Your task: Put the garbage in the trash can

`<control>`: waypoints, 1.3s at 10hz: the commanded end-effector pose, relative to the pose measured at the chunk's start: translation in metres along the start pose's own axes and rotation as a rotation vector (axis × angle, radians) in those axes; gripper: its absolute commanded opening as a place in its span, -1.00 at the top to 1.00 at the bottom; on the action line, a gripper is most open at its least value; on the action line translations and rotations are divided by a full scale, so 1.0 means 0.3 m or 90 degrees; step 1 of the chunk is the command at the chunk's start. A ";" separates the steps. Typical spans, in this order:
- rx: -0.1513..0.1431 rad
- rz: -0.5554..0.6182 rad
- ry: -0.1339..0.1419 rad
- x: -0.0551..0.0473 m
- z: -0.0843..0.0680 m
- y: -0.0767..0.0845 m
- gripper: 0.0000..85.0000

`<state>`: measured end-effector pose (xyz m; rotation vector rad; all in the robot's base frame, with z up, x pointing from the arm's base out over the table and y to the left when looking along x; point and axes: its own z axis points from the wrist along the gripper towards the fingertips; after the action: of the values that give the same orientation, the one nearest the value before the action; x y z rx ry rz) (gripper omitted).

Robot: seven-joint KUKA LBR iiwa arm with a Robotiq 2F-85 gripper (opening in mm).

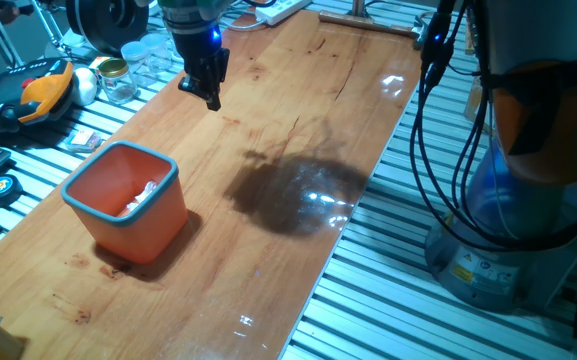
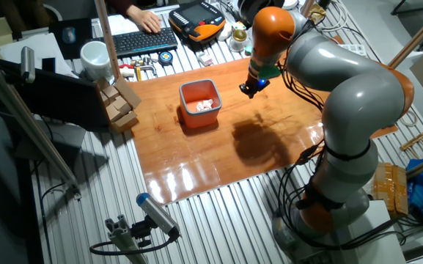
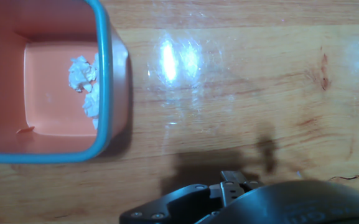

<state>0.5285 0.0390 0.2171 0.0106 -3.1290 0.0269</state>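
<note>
The trash can (image 1: pixel 140 232) is a small orange bin with a light blue rim, standing on the wooden table at the left. White crumpled garbage (image 1: pixel 144 194) lies inside it against the right wall. In the hand view, two white scraps (image 3: pixel 81 73) lie in the bin (image 3: pixel 102 124) at the upper left. My gripper (image 1: pixel 200 96) hangs above the table behind and to the right of the bin, apart from it, fingers closed and empty. In the other fixed view the gripper (image 2: pixel 249 89) is to the right of the bin (image 2: pixel 199 119). The hand's dark housing (image 3: pixel 279 202) and finger links show in the hand view.
Glass jars (image 1: pixel 118 80) and an orange-black handset (image 1: pixel 43 90) lie off the table's far left. Wooden blocks (image 2: pixel 119 103), a white mug (image 2: pixel 94 55) and a keyboard (image 2: pixel 141 40) sit beyond the board. The arm's base and cables (image 1: pixel 528 200) stand at the right.
</note>
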 end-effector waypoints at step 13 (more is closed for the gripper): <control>0.011 -0.008 -0.007 0.007 0.011 -0.004 1.00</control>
<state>0.5265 0.0378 0.2138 0.0301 -3.1397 0.0528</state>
